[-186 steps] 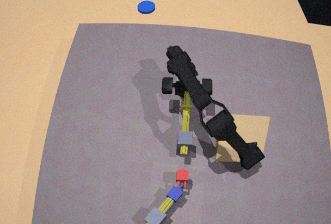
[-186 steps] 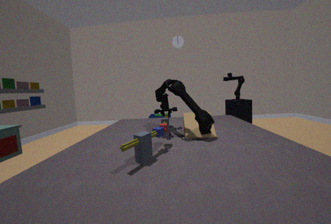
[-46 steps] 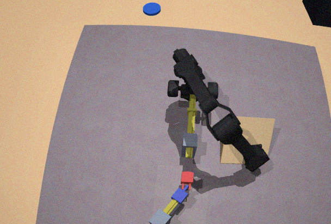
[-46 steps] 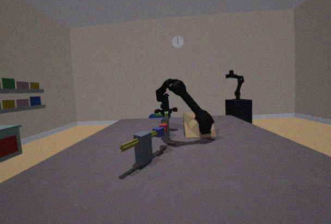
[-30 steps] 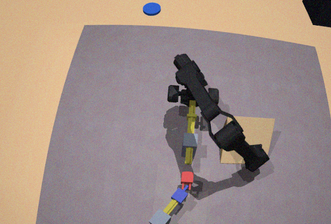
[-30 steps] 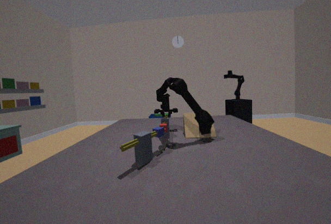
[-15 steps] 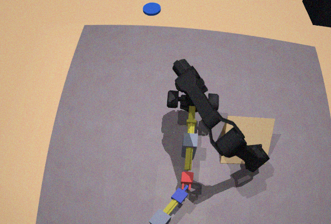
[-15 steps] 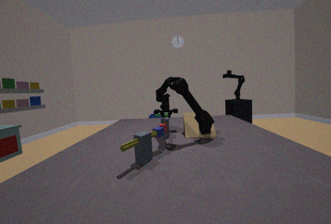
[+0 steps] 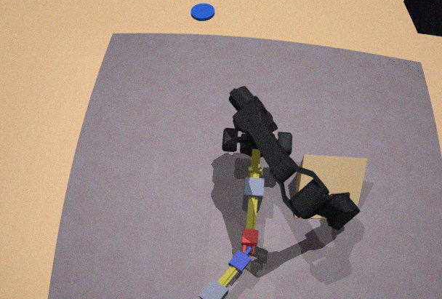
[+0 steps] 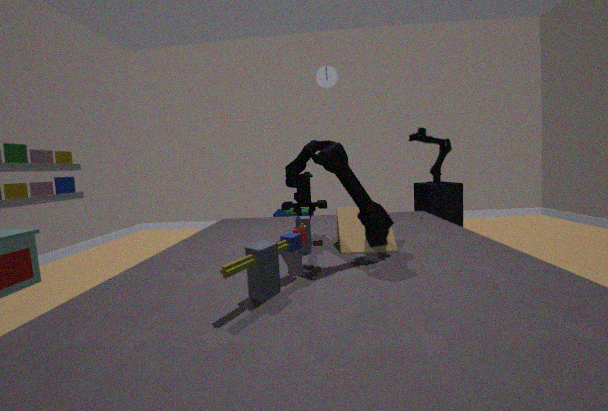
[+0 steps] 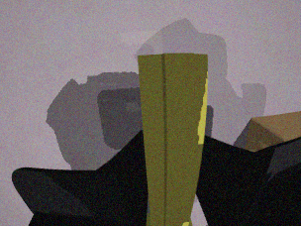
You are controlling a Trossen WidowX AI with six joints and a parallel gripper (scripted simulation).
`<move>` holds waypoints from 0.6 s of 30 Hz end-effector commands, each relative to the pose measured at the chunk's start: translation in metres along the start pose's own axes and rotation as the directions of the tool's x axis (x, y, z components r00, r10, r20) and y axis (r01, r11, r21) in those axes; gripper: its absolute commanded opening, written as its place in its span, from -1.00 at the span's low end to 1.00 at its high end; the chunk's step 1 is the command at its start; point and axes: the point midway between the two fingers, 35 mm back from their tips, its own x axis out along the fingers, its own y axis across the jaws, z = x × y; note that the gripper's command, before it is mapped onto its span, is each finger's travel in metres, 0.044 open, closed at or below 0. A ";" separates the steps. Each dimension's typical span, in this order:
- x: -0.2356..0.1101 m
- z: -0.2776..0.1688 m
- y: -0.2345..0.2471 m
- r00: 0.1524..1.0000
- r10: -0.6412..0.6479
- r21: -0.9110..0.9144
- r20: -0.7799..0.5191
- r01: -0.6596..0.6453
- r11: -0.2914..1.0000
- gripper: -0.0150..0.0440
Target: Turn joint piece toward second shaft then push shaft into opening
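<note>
Here, one end effector [image 9: 255, 148] clamped on one yellow shaft [image 9: 253, 200], two grey blocks [image 9: 254, 186], one red joint piece [image 9: 250, 237].

yellow sliding shaft [image 9: 251, 210], tip inside red joint piece [image 9: 249, 237]

Yellow shaft [image 11: 173, 155] matt, smooth (plastic-looking); grey table top [image 9: 153, 120] matt.
</note>
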 end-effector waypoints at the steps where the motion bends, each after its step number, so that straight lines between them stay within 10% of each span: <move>1: 0.000 -0.007 0.000 1.000 0.003 0.002 -0.002 -0.003 1.000 -0.49; 18: 0.000 -0.024 0.000 1.000 0.000 0.001 -0.001 0.000 1.000 -0.49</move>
